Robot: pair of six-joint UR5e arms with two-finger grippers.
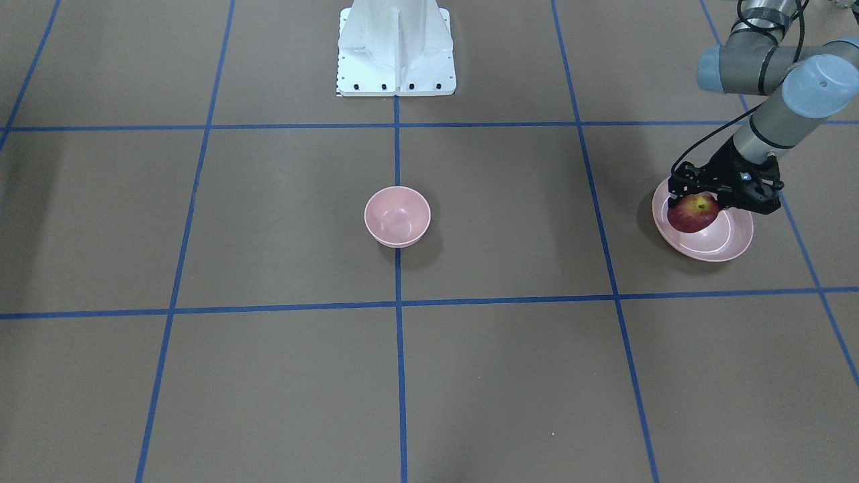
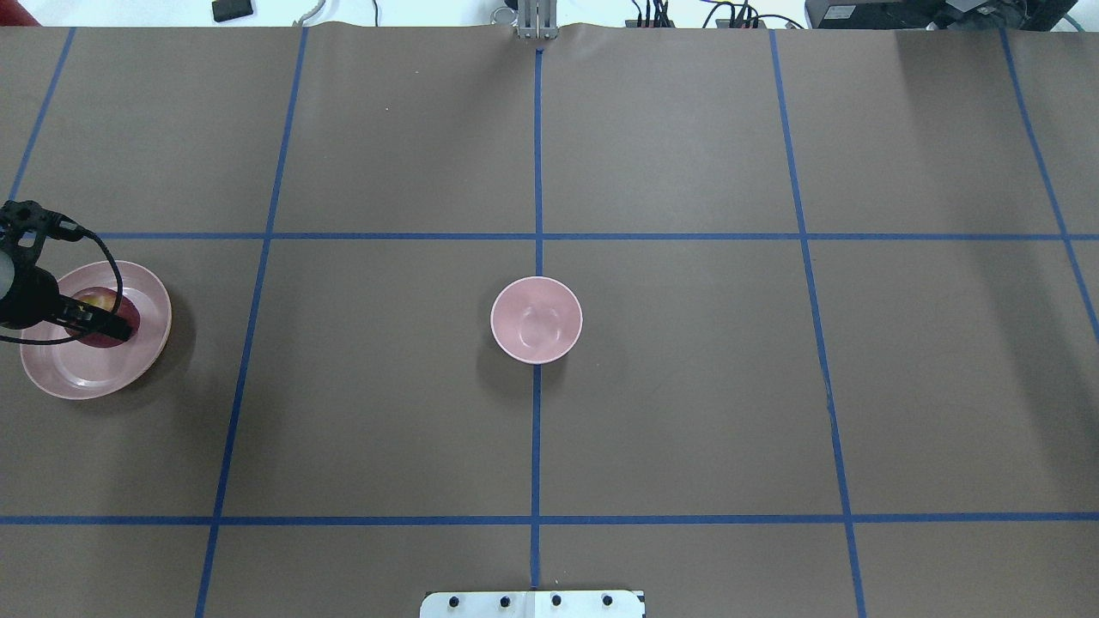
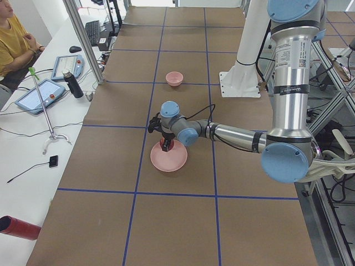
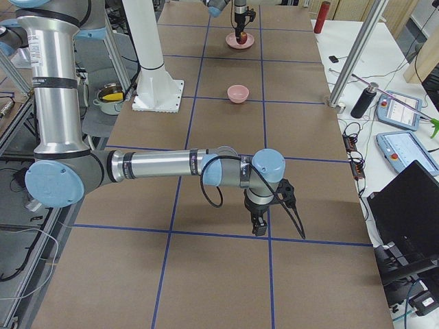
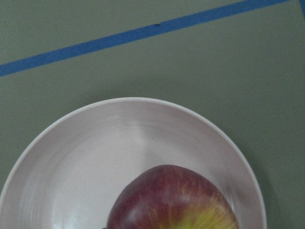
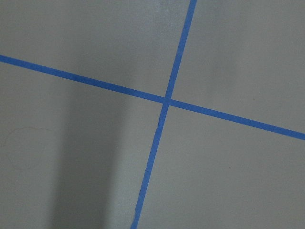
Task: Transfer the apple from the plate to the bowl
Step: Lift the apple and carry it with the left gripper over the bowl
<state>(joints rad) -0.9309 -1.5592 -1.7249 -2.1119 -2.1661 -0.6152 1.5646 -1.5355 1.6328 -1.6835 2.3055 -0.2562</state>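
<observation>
The dark-red apple [image 1: 693, 213] with its yellow-green patch is over the wide pale pink plate [image 1: 728, 241] at the table's left end. My left gripper [image 1: 698, 201] lifts it, fingers on either side, shut on the apple [image 2: 107, 340]. In the left wrist view the apple [image 5: 171, 200] fills the bottom, with the plate [image 5: 95, 157] beneath. I cannot tell whether the apple touches the plate. The small deep pink bowl [image 1: 397, 216] stands empty at the table's centre [image 2: 537, 319]. My right gripper [image 4: 258, 226] hangs low over bare table, and it is open.
The white robot base [image 1: 396, 47] stands at the table's robot side. Blue tape lines [image 6: 167, 100] cross the brown table. An operator [image 3: 14, 39], tablets and a dark bottle [image 3: 72, 84] are on a side bench beyond the table edge.
</observation>
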